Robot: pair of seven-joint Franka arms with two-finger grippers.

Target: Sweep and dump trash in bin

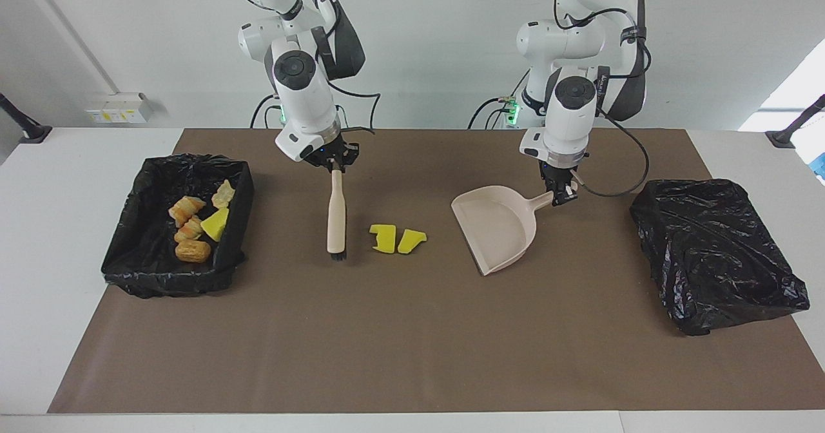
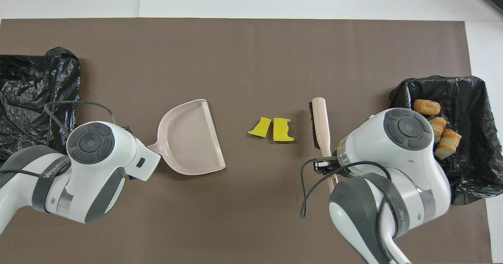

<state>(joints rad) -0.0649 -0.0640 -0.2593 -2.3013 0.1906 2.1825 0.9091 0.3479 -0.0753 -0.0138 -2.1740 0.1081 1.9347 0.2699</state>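
Nearest the robots you've got both tools: the right gripper (image 1: pixel 336 164) has its jaws clenched on the brush (image 1: pixel 336 217) handle, bristles lifted above the tabletop (image 1: pixel 412 330), probably lined up for a push. The left gripper (image 1: pixel 562 194) grips the dustpan (image 1: pixel 496 227) handle, its mouth facing the brush so it can catch stuff. Between them sit two yellow sponge bits (image 1: pixel 397 239), touching neither. At the right arm's end, the lined bin (image 1: pixel 161 278) holds rolls and sponge; at the left arm's end lies a black bag (image 1: pixel 715 252).

Brown-matted table (image 1: pixel 412 356): sponge bits (image 1: pixel 397 239), dustpan (image 1: pixel 497 227), lined bin, black bag
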